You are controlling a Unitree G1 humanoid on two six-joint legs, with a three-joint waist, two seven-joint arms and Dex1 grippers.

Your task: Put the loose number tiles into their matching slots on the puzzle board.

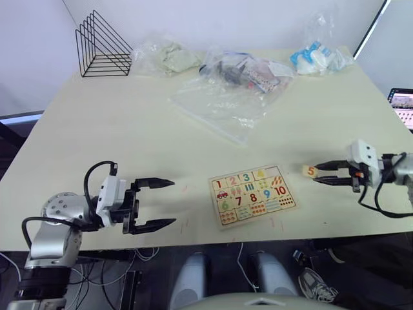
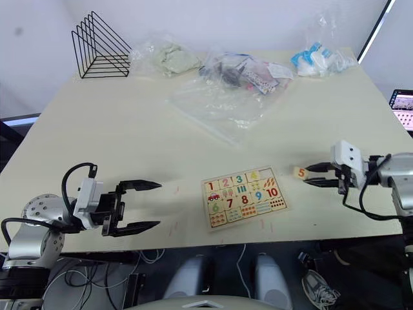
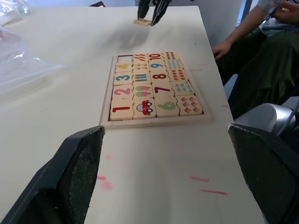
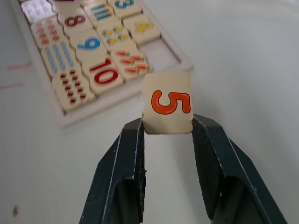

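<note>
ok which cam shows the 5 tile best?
Right wrist view: the 5 tile sits close up between the right tool's fingers, digit readable. Both eye views show it small beside the puzzle board; left wrist view shows it far off.

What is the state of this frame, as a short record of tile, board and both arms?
tile in play: orange 5 tile, off the board, to its right
board: 1 to 4 seated, one slot empty beside the 4
right gripper: shut on the 5 tile
left gripper: jaws open, empty, left of the board
</note>
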